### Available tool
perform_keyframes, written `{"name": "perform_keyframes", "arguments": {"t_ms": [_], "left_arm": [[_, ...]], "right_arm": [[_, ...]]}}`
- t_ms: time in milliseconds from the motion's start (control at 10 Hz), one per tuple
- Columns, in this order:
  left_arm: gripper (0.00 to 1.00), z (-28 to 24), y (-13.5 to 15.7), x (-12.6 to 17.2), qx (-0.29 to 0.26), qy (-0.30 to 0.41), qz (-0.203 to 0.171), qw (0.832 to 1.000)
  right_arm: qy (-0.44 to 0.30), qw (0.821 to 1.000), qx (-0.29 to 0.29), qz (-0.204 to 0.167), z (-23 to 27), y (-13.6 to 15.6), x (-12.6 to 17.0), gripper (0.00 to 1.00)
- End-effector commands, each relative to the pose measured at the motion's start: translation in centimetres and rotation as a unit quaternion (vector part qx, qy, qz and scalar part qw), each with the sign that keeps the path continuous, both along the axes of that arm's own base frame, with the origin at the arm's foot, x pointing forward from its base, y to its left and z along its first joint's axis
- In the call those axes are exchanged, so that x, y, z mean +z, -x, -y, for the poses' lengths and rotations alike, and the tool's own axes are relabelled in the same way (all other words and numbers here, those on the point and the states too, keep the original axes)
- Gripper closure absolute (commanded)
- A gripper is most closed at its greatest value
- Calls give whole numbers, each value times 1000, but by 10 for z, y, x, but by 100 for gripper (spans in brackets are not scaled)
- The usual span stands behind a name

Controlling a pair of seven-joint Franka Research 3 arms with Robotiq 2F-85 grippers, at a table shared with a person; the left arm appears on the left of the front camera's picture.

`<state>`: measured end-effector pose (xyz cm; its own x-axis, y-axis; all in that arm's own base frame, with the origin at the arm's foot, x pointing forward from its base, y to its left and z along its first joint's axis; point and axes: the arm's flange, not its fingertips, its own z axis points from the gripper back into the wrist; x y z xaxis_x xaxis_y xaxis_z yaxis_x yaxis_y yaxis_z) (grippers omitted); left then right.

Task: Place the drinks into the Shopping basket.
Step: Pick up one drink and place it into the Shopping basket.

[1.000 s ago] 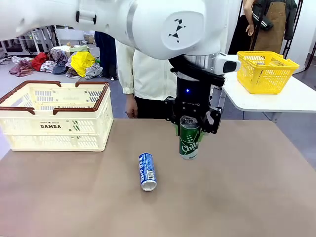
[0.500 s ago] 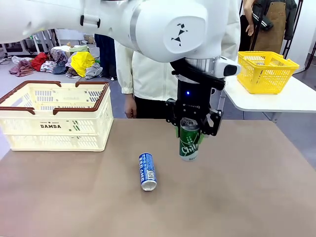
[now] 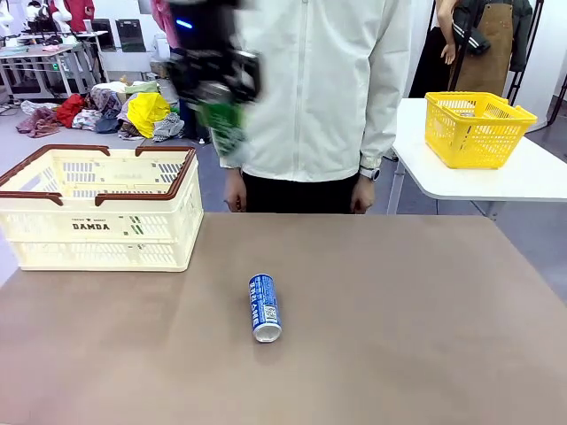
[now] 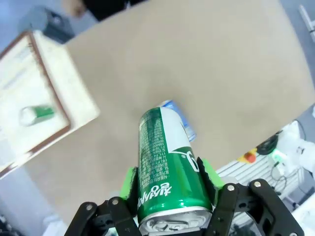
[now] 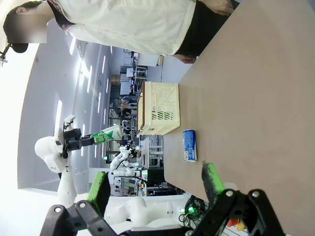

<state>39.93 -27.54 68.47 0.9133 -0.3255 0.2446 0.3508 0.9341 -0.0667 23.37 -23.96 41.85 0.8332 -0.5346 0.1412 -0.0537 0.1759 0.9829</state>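
1. One green can [image 4: 160, 142] is pinched near its silver top by the jaws of the left gripper [image 4: 169, 179], held high near the Shopping basket [image 3: 97, 226], likely to clear its rim.
2. One blue can [image 3: 265, 307] lies on the desk [image 3: 425, 336], awaiting pickup.
3. Empty, the right gripper [image 5: 156, 184] has its jaws spread.

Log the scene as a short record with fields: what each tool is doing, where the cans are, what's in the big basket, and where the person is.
left tool: shut on the green can, held high above the table; blurred in the front view
right tool: open, nothing between its pads
blue can: lying on its side mid-table, untouched
Shopping basket: at the table's left end; a green can-like item lies inside
person: standing at the far edge
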Motion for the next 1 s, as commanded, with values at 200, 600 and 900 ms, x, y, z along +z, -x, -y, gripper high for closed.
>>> {"name": "perform_keyframes", "arguments": {"t_ms": [200, 600, 900], "left_arm": [[100, -166, -60, 28, 101, 30, -61, 993], [100, -234, -58, 31, 317, 144, 10, 937], [100, -254, -78, 18, 192, 61, -43, 979]], "right_arm": [[4, 1000, 6, 10, 1, 1, 1, 0], [4, 1000, 6, 10, 1, 1, 1, 0], [4, 1000, 6, 10, 1, 1, 1, 0]]}}
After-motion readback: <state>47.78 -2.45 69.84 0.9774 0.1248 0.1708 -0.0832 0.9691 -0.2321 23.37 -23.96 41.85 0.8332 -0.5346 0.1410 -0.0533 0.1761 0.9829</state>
